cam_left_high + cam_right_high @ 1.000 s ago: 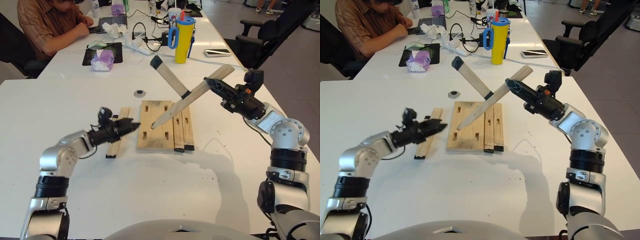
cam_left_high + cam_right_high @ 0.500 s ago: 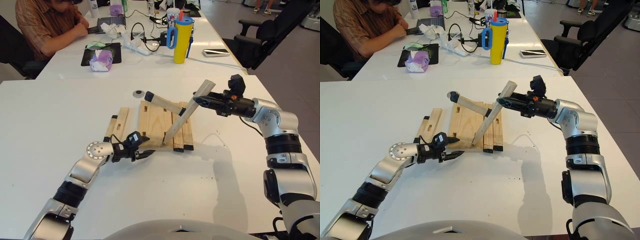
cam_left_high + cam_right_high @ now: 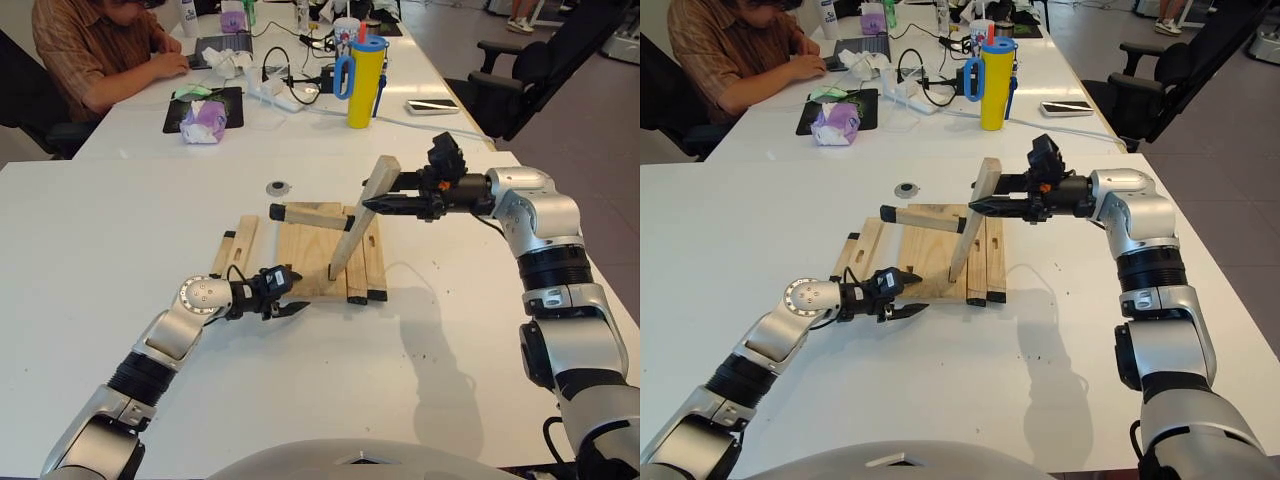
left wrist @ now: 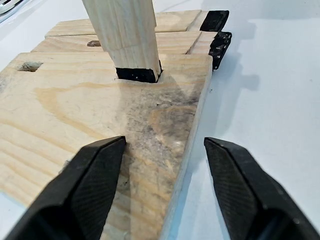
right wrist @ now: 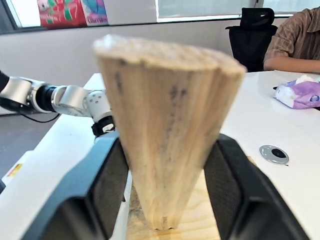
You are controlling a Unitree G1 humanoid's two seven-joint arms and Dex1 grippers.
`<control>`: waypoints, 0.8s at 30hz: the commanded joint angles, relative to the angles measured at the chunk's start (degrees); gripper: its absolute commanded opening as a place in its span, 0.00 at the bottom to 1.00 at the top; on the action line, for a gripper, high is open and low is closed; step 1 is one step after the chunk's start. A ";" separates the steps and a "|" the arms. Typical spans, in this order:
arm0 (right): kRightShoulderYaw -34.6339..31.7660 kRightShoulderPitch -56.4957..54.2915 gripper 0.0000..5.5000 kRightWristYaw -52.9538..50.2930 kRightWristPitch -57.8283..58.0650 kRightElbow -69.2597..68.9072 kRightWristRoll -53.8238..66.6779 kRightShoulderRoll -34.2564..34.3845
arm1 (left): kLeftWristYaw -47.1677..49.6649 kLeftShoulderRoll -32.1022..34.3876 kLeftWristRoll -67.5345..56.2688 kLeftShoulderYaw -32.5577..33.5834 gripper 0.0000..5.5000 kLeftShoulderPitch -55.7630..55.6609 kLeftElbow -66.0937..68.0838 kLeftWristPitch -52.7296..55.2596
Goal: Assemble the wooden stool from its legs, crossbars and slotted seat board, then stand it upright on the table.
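Pine, pale and rough: the seat board lay flat on the white table, slots up. My right pincer was clamped on the upper part of a leg, both fingers pressed to its sides, so that I could steer its black-tipped foot, which stood in a slot near the board's near right corner. The leg leaned rather than standing plumb. A crossbar, seemingly joined to it, stuck out to my left above the board.

My left pincer gaped wide and held nothing. One finger was over the board's top and the other over the table just beside its near edge, placed, I judged, to steady the board while the leg was pressed home.

Two loose sticks lay against the board's right edge and two more sticks lay near its left, so sideways room was tight. The near side of the table gave my arms room.
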 commanded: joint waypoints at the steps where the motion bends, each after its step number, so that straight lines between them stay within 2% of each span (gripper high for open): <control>1: 4.54 7.92 0.38 -5.05 -1.93 -7.95 -5.73 0.20 | 2.23 -0.08 3.76 -2.25 0.53 4.99 3.77 6.64; 5: 6.92 11.32 0.38 -5.92 -1.93 -11.12 -6.65 -0.36 | 4.74 -1.08 4.05 -2.35 0.53 5.53 4.05 8.87; 9: 5.97 11.43 0.38 -9.53 -3.11 -10.88 -6.46 0.31 | 7.51 -2.38 4.34 -2.69 0.53 6.04 4.12 12.15; 10: 5.48 10.73 0.45 -10.02 -2.94 -11.11 -5.80 0.45 | 8.17 -2.56 4.62 -2.88 0.53 6.18 4.28 13.00; 15: 4.86 8.75 0.58 -11.04 -2.74 -11.69 -6.68 -0.61 | 10.12 -2.79 5.35 -3.41 0.53 6.22 5.31 15.30; 21: 4.26 13.59 0.58 -7.27 0.95 -13.49 -11.40 -13.48 | 11.97 -0.52 6.68 -4.15 0.53 8.03 6.10 20.01; 24: 2.40 17.08 0.58 -9.32 1.74 -12.99 -11.81 -15.83 | 11.80 0.93 6.24 -4.05 0.53 10.22 4.61 21.25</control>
